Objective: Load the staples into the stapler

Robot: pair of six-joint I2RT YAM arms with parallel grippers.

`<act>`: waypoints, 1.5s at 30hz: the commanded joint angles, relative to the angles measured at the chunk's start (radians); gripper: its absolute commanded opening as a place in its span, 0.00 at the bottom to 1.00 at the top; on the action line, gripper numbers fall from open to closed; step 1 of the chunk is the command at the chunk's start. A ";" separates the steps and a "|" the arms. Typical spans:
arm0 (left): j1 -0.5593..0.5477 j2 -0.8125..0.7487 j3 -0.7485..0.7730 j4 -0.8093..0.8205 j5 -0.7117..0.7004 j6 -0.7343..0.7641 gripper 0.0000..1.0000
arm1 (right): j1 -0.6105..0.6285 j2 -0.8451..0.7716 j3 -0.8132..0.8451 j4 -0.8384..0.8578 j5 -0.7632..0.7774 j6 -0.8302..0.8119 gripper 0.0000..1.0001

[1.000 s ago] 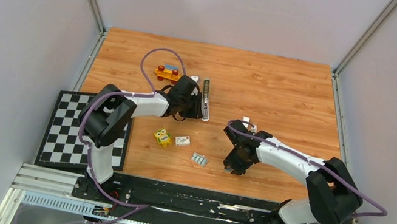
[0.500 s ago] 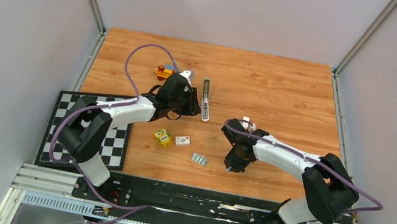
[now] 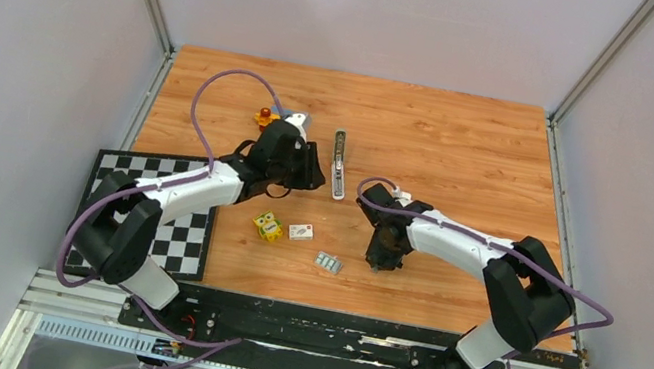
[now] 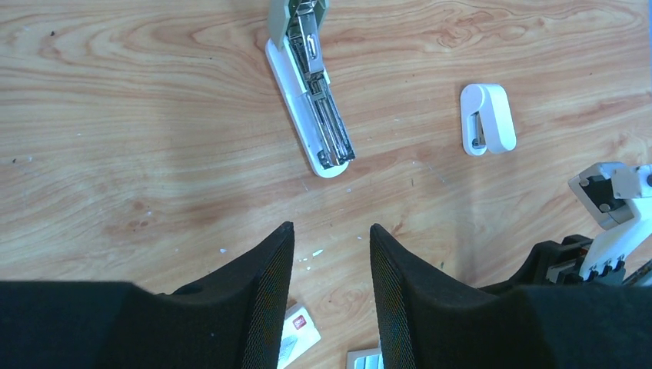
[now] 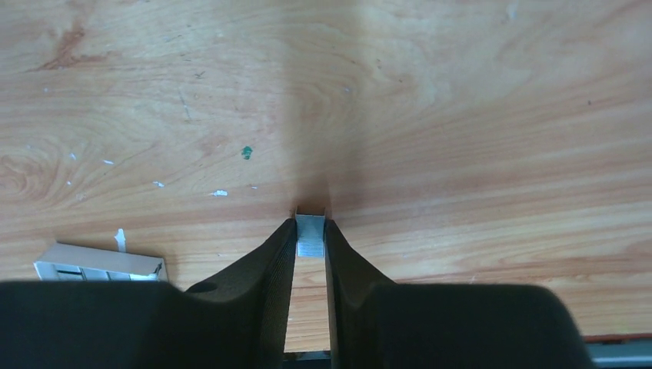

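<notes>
Wooden tabletop (image 3: 473, 139) carries the opened stapler (image 4: 311, 100); right gripper (image 5: 311, 224) pinches the staples (image 5: 311, 238), left gripper (image 4: 331, 228) hangs parted, empty.

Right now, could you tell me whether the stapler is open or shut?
Open: the stapler lies flat with its cover swung back, metal magazine exposed.

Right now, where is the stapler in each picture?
Top external: stapler, centre, between the arms.
Left wrist: stapler, top middle.
Right wrist: not there; only the held staples.
Shared landmark: the spare staples block lying on the wood.
</notes>
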 commanded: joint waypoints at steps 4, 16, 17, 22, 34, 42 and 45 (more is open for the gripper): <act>0.008 -0.051 -0.033 -0.027 -0.011 0.011 0.45 | -0.030 0.019 -0.002 0.041 -0.052 -0.259 0.27; 0.008 -0.060 -0.030 -0.039 -0.008 0.018 0.45 | -0.039 0.018 -0.048 0.093 -0.095 -0.271 0.29; 0.008 -0.060 -0.031 -0.038 -0.008 0.018 0.45 | -0.039 0.014 -0.050 0.098 -0.093 -0.275 0.29; 0.008 -0.057 -0.036 -0.037 -0.008 0.018 0.45 | -0.039 0.006 -0.046 0.096 -0.085 -0.303 0.25; 0.027 -0.036 -0.045 -0.002 0.026 -0.019 0.45 | -0.039 -0.009 -0.034 0.091 -0.061 -0.381 0.18; 0.075 0.007 -0.040 0.064 0.095 -0.069 0.45 | -0.039 -0.029 0.030 0.083 -0.030 -0.456 0.17; 0.091 0.022 -0.042 0.098 0.126 -0.090 0.46 | -0.046 -0.015 0.091 0.072 -0.016 -0.484 0.17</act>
